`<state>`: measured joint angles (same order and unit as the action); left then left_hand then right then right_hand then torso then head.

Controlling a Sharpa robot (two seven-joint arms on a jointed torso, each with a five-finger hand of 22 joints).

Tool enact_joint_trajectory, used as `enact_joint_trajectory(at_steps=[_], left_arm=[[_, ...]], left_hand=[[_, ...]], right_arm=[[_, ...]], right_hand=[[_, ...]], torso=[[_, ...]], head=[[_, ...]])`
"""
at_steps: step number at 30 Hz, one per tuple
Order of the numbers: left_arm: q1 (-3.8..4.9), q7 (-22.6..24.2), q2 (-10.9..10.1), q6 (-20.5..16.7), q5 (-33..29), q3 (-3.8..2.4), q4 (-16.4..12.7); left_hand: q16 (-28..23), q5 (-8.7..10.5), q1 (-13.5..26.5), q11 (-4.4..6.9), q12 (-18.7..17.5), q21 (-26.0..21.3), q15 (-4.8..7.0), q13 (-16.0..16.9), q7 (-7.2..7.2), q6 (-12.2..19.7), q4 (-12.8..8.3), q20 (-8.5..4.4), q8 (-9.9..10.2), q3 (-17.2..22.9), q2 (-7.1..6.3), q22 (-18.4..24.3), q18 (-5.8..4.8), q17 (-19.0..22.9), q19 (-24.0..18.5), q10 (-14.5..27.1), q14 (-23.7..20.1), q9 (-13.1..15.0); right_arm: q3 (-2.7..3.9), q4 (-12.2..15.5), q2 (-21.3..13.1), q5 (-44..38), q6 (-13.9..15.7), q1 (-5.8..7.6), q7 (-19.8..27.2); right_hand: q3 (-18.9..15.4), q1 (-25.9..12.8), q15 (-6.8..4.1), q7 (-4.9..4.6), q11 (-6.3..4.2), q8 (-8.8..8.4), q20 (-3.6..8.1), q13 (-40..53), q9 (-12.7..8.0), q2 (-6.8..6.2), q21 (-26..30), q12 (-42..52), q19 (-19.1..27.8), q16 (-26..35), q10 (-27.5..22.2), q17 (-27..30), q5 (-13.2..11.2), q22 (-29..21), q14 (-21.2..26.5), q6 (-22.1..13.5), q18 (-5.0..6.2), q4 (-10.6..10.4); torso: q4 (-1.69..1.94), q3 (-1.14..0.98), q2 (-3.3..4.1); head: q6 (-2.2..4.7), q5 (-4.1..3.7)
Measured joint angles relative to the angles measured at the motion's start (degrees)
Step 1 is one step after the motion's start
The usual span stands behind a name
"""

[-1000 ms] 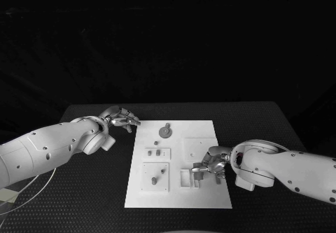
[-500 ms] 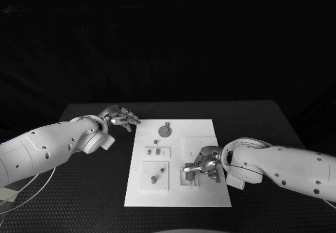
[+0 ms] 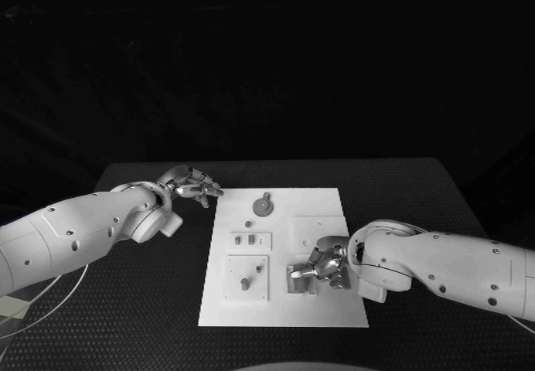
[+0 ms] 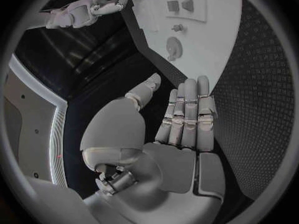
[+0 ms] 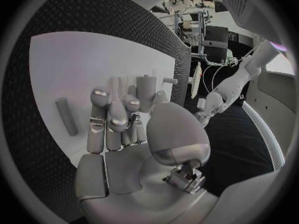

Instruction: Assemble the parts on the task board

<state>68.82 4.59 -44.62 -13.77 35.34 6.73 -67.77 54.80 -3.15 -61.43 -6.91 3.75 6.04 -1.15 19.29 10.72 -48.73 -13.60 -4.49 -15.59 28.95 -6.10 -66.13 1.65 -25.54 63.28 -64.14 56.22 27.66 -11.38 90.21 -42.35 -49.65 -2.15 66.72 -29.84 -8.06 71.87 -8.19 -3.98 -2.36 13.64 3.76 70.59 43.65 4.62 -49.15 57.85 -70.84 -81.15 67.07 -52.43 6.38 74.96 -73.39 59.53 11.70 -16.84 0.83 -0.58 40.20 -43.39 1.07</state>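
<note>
The right hand (image 3: 325,267) is seen over the task board (image 3: 323,205), fingers (image 5: 111,119) curled beside a grey part (image 5: 145,92); a grip cannot be told. The left hand (image 3: 192,185) is held empty, fingers (image 4: 187,109) straight and together.

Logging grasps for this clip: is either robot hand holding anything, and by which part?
Left robot hand holds nothing. Right robot hand is over the board's parts; a hold cannot be told.

Contact between right hand (image 3: 325,265) fingers (image 5: 112,115) and part (image 5: 145,91) unclear.
</note>
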Motion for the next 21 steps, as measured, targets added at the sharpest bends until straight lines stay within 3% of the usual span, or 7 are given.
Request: enact_joint_trajectory(at_steps=[21], left_arm=[[0.0, -0.1, -0.1, 0.1, 0.0, 0.0, 0.0]], left_hand=[[0.0, 0.0, 0.0, 0.0, 0.0, 0.0, 0.0, 0.0, 0.0, 0.0, 0.3, 0.0, 0.0, 0.0, 0.0, 0.0, -0.36, 0.0, 0.0, 0.0, 0.0, 0.0]], right_arm=[[-0.15, -1.0, 0.7, 0.1, -0.4, 0.12, -0.4]], right_hand=[[-0.1, -0.5, 0.29, 0.07, 0.0, -0.15, -0.02, 0.0, 0.2, 0.52, 0.0, -0.2, 0.0, 0.2, 0.0, 0.1, 0.1, 0.0, -0.1, 0.1, 0.0, -0.1]], torso=[[-0.03, -0.07, -0.01]], head=[[-0.19, 0.19]])
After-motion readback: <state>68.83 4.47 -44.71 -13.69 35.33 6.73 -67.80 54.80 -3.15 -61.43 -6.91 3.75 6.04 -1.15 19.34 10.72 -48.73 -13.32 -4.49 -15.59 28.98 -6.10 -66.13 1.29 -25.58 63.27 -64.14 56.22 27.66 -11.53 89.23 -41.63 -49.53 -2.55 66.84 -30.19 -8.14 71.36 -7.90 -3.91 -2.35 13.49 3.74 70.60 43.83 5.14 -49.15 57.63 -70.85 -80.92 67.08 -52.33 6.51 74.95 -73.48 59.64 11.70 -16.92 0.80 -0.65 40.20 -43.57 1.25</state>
